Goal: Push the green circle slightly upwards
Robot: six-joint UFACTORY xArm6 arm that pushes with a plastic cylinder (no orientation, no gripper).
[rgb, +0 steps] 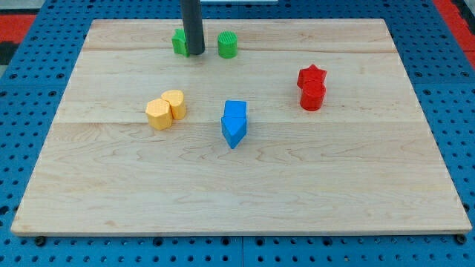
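The green circle [228, 45] stands near the top of the wooden board [245, 193], a little left of centre. A second green block [179, 42], its shape partly hidden, stands to the left of it. My tip [195, 53] rests on the board between the two green blocks, touching or almost touching the right side of the left one. The green circle is a short gap to the right of my tip.
Two yellow blocks [165, 110] touch each other at the board's left middle. Two blue blocks [234, 122] stand together at the centre. A red star [312, 76] and a red round block [312, 96] touch at the right.
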